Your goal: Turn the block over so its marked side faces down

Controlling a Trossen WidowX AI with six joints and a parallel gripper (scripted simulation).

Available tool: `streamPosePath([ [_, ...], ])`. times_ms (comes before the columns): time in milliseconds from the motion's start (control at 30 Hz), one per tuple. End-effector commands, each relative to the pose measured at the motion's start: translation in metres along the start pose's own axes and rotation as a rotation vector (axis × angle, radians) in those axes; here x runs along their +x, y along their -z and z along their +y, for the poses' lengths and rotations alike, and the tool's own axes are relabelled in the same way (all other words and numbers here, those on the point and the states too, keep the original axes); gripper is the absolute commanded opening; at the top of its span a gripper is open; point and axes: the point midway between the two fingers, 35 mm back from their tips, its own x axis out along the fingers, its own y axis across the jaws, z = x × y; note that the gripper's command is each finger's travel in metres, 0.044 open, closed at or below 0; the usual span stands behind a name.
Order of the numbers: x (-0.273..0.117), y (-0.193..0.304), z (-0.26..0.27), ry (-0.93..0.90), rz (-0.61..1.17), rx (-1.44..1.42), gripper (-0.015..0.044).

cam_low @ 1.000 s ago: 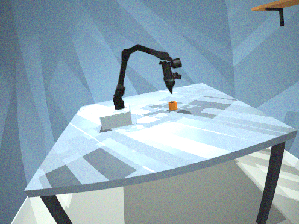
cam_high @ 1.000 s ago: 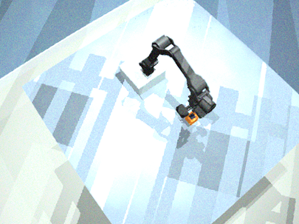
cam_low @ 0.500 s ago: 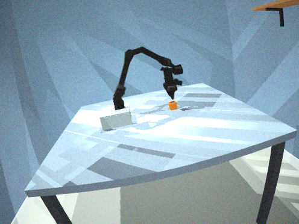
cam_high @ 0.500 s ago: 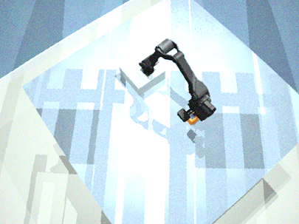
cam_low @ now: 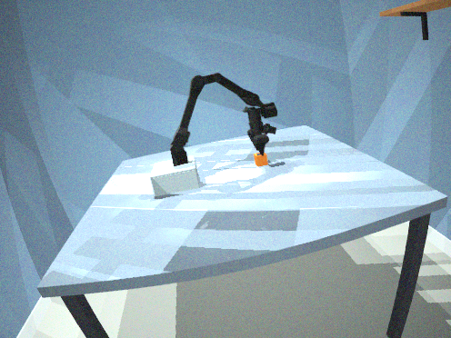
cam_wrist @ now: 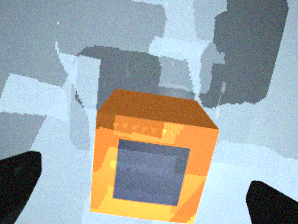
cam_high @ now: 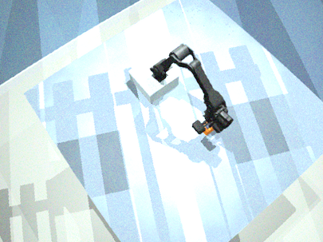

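The orange block rests on the table. In the wrist view its marked side, with a dark blue square, faces up toward the camera. My gripper is open and empty, pointing down right over the block. In the wrist view one finger stands to each side of the block, with a gap on both sides. In the top view the arm partly hides the block and the fingertips. How far down beside the block the fingertips reach is hard to tell.
The arm stands on a pale box-shaped base, to the left of the block in the top and exterior views. Shadows and bright patches cross the table. A wooden shelf is on the wall at the upper right, far from the arm.
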Motion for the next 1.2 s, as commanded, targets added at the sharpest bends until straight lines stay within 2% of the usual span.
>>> streamPosePath([
  [0, 0.008, 0.002, -0.001, 0.004, 0.007, -0.001, 0.044],
  [433, 0.026, 0.003, -0.001, 0.004, 0.007, -0.001, 0.044],
  [667, 0.026, 0.003, -0.001, 0.004, 0.007, -0.001, 0.0256],
  [1167, 0.026, 0.003, -0.001, 0.004, 0.007, -0.001, 0.0156],
])
